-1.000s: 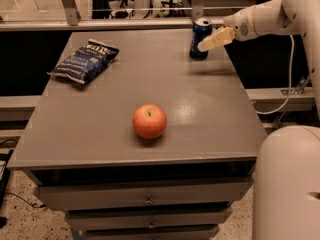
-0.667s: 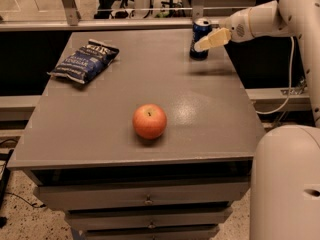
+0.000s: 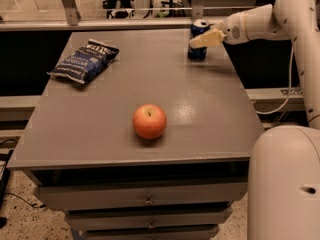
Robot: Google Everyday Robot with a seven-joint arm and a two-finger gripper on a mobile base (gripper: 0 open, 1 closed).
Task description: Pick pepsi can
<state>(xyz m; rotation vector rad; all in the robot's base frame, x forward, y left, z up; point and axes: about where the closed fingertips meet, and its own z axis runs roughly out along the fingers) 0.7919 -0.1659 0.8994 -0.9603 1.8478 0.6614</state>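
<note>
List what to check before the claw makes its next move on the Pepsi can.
1. Pepsi can upright on the table: ok.
2. Claw level with the can's body, reaching in from the right: ok.
3. Claw's hold on the can: cannot tell.
4. Apple out of the way: ok, it sits near the front, apart from the can.
5. Chip bag out of the way: ok, it lies at the far left.
6. Can well in from the table edge: not ok, it stands near the far right corner.
</note>
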